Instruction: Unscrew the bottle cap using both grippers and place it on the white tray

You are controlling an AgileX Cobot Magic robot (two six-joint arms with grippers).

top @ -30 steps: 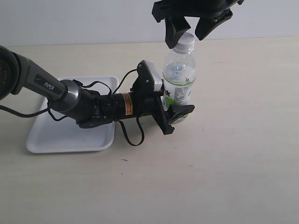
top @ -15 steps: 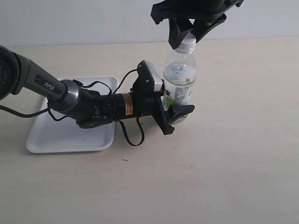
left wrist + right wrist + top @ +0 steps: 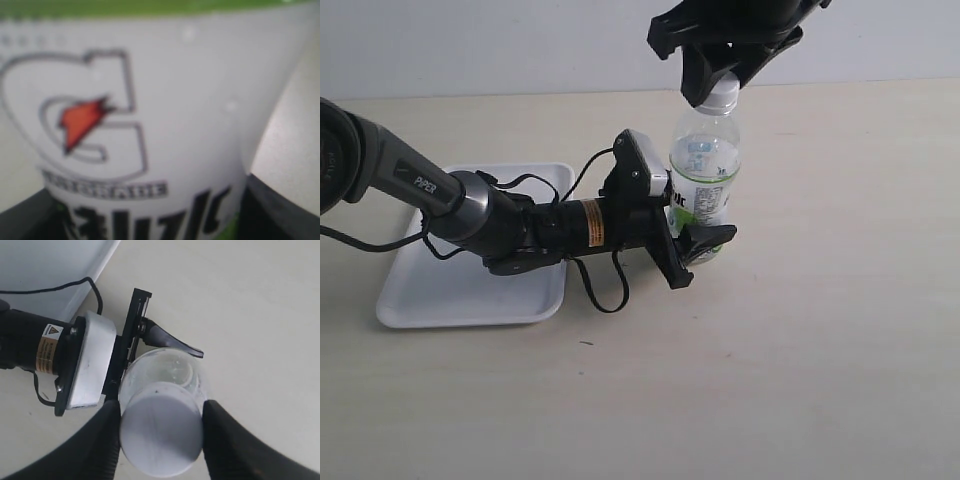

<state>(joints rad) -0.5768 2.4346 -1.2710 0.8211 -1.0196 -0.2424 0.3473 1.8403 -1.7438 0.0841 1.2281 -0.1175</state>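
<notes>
Beige tabletop (image 3: 820, 350); left gripper (image 3: 697, 218) clamps Gatorade bottle (image 3: 705, 160), right gripper (image 3: 720, 78) pinches bottle cap (image 3: 161, 432). Likely unscrewing step; next needs a twist, bottle held steady.

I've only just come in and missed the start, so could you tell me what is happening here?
Two robot arms are opening a drink bottle that stands upright on the table. The left gripper clamps it around the label, while the right gripper, reaching down from above, is closed on the white cap. The cap is not yet off, and the white tray meant for it lies partly under the left arm.
</notes>
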